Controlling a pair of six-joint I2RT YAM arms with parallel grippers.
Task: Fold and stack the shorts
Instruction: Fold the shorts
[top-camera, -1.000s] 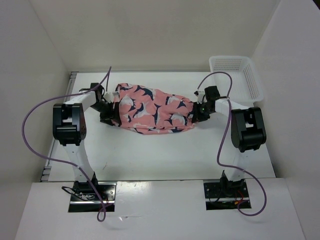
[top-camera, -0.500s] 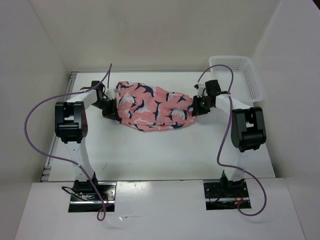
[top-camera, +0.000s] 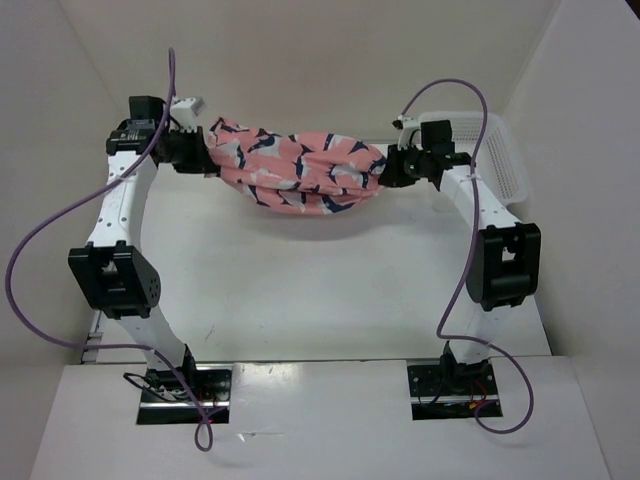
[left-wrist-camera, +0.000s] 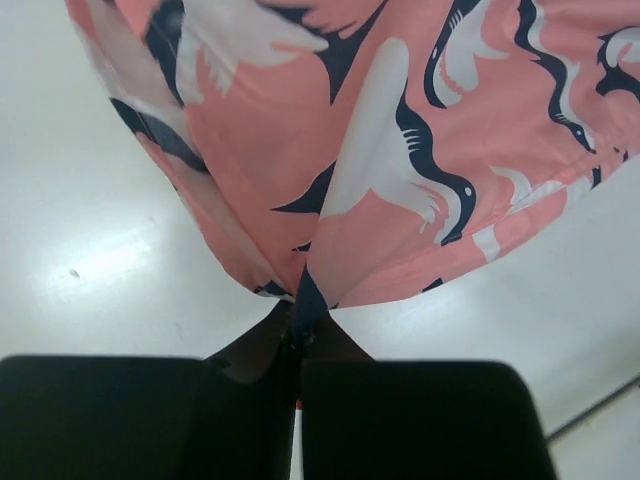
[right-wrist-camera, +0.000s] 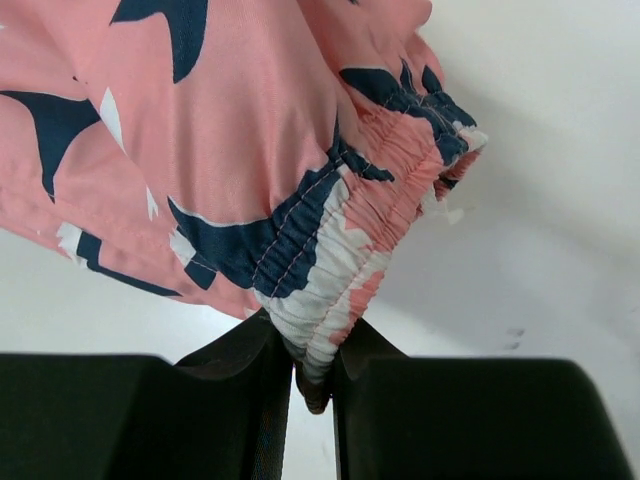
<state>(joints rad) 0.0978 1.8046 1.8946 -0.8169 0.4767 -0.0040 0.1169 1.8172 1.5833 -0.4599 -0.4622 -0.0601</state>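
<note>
Shorts (top-camera: 297, 172) raised clear of worktop (top-camera: 330, 290) since earlier frame, now hung stretched just left of basket (top-camera: 505, 160). Left end is pinched by left tool (top-camera: 204, 159), elastic waistband (right-wrist-camera: 345, 250) is pinched by right tool (top-camera: 384, 172).

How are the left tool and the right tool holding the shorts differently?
The left tool pinches a thin point of fabric; the right tool pinches the thick, gathered waistband. The left tool's jaws meet; the right tool's stand slightly apart. Both grip the shorts, one at each end.
</note>
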